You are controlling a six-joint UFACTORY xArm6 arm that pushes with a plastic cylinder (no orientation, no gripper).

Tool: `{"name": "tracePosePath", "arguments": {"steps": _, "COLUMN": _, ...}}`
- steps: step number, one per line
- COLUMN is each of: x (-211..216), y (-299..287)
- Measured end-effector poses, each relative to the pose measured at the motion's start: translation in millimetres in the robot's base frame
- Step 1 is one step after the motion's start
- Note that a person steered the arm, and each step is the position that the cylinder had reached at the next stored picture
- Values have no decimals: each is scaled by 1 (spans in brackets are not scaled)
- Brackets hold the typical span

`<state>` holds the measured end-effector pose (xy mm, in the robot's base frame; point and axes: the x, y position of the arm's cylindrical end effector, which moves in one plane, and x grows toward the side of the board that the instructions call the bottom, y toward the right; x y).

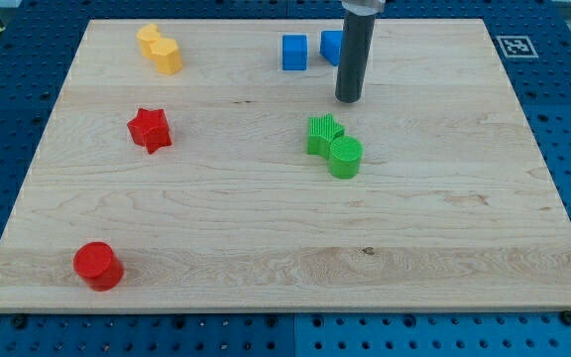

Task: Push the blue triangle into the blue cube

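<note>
A blue cube (pixel 294 53) sits near the view's top, a little right of centre. Just to its right is a second blue block (pixel 330 46), partly hidden behind the rod; its shape cannot be made out, and a small gap separates it from the cube. My tip (pixel 349 100) rests on the board below and slightly right of this second block, and below-right of the cube. It touches no block.
A green star (pixel 322 133) and a green cylinder (pixel 345 157) sit touching just below my tip. Two yellow blocks (pixel 160 49) lie at the top left, a red star (pixel 150 129) at the left, and a red cylinder (pixel 98 265) at the bottom left. A fiducial tag (pixel 514 46) sits off the board's top right.
</note>
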<state>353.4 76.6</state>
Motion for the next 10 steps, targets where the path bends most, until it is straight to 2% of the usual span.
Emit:
{"name": "tracePosePath", "arguments": {"steps": 3, "x": -8, "y": 60}}
{"name": "tracePosePath", "arguments": {"steps": 4, "x": -26, "y": 95}}
{"name": "tracePosePath", "arguments": {"steps": 5, "x": -81, "y": 98}}
{"name": "tracePosePath", "arguments": {"steps": 6, "x": -104, "y": 78}}
{"name": "tracePosePath", "arguments": {"steps": 7, "x": -104, "y": 34}}
{"name": "tracePosePath", "arguments": {"steps": 8, "x": -102, "y": 28}}
{"name": "tracePosePath", "arguments": {"steps": 10, "x": -100, "y": -26}}
